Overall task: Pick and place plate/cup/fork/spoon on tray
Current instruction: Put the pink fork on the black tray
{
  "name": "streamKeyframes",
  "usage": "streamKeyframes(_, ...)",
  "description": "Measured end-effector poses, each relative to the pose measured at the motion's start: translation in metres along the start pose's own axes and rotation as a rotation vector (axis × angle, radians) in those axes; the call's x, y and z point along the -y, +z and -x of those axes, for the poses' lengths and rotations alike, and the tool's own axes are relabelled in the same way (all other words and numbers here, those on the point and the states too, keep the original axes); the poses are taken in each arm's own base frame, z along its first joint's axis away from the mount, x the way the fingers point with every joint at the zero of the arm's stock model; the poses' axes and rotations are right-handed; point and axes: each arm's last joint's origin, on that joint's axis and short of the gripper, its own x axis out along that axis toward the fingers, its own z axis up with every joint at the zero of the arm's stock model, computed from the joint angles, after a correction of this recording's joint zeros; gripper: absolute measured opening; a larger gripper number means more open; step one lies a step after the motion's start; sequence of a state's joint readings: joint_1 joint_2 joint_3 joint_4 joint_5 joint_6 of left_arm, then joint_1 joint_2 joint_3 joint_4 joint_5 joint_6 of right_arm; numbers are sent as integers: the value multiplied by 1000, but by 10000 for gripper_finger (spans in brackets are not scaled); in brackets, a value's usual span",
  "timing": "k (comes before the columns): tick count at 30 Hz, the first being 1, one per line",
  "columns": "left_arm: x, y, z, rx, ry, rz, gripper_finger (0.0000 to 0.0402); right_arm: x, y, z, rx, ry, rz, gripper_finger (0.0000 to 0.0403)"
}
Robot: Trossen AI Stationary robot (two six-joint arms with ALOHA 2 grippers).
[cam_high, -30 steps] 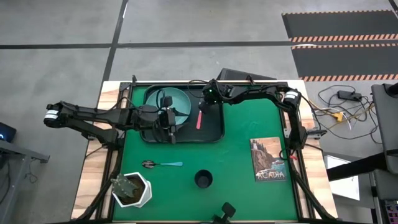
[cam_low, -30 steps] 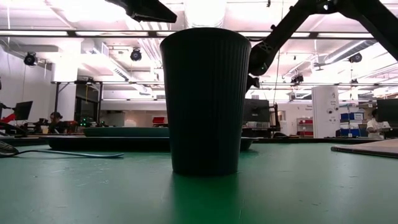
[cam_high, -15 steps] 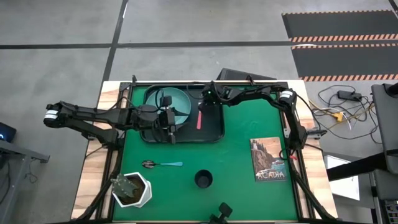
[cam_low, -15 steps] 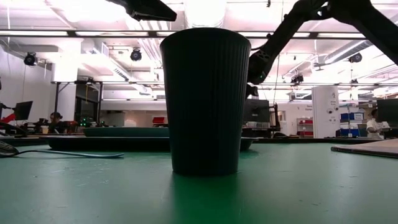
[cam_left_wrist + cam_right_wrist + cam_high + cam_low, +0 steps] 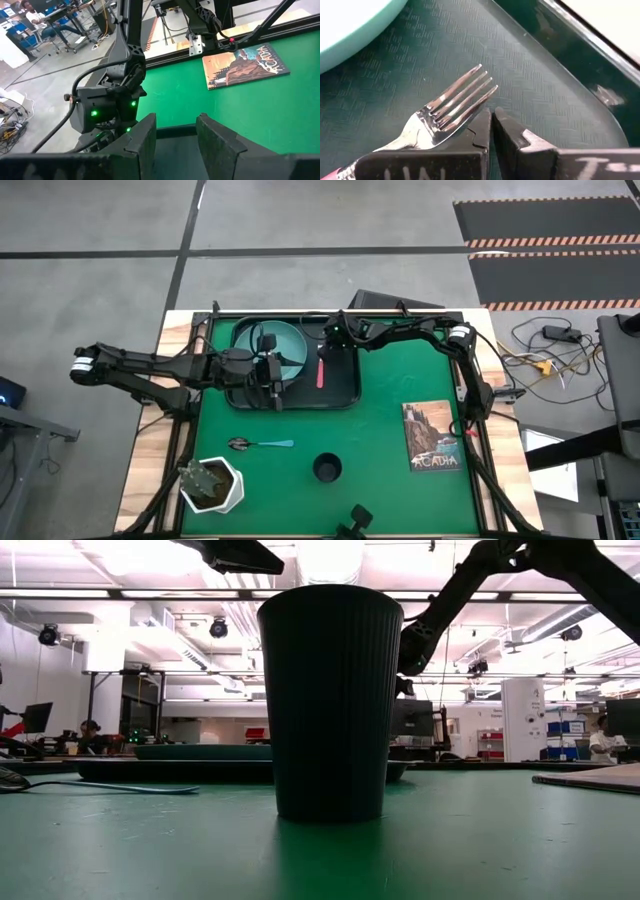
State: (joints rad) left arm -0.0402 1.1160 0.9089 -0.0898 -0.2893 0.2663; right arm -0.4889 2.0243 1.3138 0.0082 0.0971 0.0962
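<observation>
plate (image 5: 283,346) and fork (image 5: 322,370) are on the tray (image 5: 345,392) already, right gripper (image 5: 491,131) pressed together and empty, spoon (image 5: 260,445) and cup (image 5: 327,468) left on the mat

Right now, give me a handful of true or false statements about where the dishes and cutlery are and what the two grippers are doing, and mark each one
1. The plate lies inside the tray. True.
2. The fork is on the green mat beside the spoon. False: the fork lies in the tray; only the spoon is on the mat.
3. The cup stands in the tray. False: it stands on the mat, nearer the front edge of the table.
4. The right gripper is shut, next to the fork's tines. True.
5. The left gripper holds the spoon. False: its fingers are open and empty, above the tray.
</observation>
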Motion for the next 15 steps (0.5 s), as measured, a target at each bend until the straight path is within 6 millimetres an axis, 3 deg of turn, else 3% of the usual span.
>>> streamKeyframes(15,0,0,0,2,2,0,121,-1,5,1,42,25,-3,8)
